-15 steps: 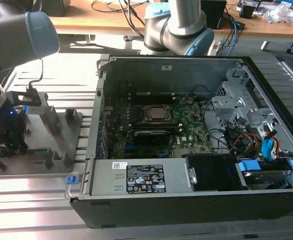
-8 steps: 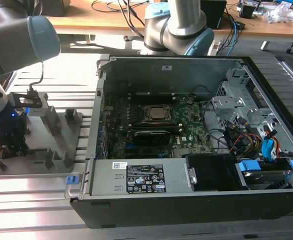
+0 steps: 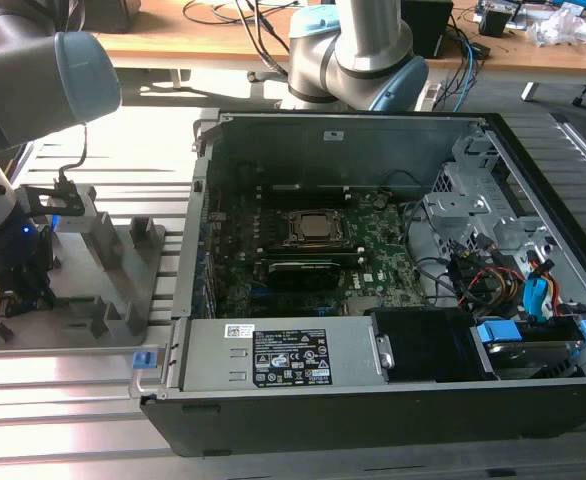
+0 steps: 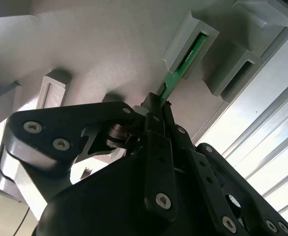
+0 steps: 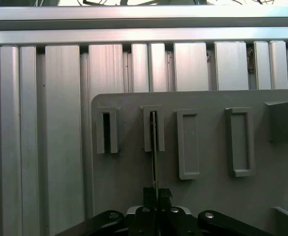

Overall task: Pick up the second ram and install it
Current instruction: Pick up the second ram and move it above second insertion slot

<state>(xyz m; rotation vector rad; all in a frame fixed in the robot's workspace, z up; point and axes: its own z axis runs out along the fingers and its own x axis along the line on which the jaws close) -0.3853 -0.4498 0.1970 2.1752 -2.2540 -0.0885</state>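
Observation:
The second ram (image 4: 175, 75) is a thin green stick, seen edge-on in the first wrist view (image 5: 154, 160). Its far end sits inside a grey slotted block (image 4: 182, 43) (image 5: 146, 130) on the grey fixture plate (image 3: 123, 305). My gripper (image 4: 156, 105) (image 5: 156, 194) is shut on the stick's near end, with both black fingers pressed against its flat sides. In the exterior view the gripper (image 3: 15, 295) hangs low over the fixture plate at that view's left, well apart from the open computer case (image 3: 373, 400).
An empty slotted block (image 5: 107, 130) (image 4: 235, 73) stands beside the one holding the stick, and taller grey blocks (image 3: 101, 240) rise nearby. Inside the case lie the motherboard (image 3: 383, 240), the square processor socket (image 3: 313, 228) and a black ribbed card (image 3: 298, 272). Ribbed aluminium table (image 5: 36, 123) surrounds the plate.

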